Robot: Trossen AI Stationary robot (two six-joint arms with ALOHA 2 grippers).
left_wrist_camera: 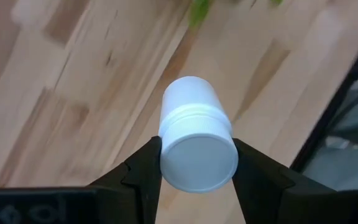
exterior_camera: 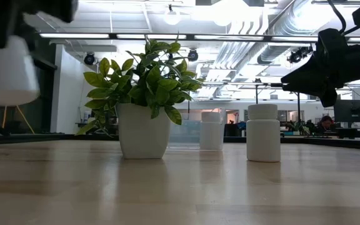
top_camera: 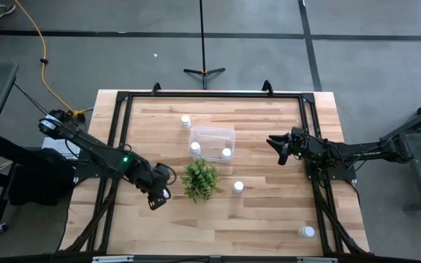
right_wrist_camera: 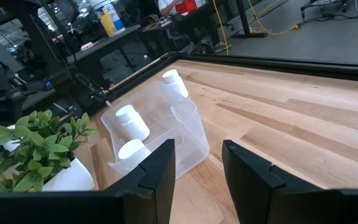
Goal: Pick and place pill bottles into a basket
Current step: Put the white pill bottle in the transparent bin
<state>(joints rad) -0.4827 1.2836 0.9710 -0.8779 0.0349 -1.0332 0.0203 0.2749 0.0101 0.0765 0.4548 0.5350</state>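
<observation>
The left pincer [left_wrist_camera: 197, 163] pinches a pill bottle [left_wrist_camera: 196, 134] by its cap end, lifted off the desk [top_camera: 269, 212] near the potted plant [top_camera: 200, 179]; the bottle is plain white and smooth, cap ridged at the neck (no label or writing readable). Two bottles sit in the clear basket [top_camera: 214, 134], one stands just beyond it, others lie scattered on the wood. The right pincer [right_wrist_camera: 197, 165] hovers empty with its fingers spread, right of the basket.
</observation>
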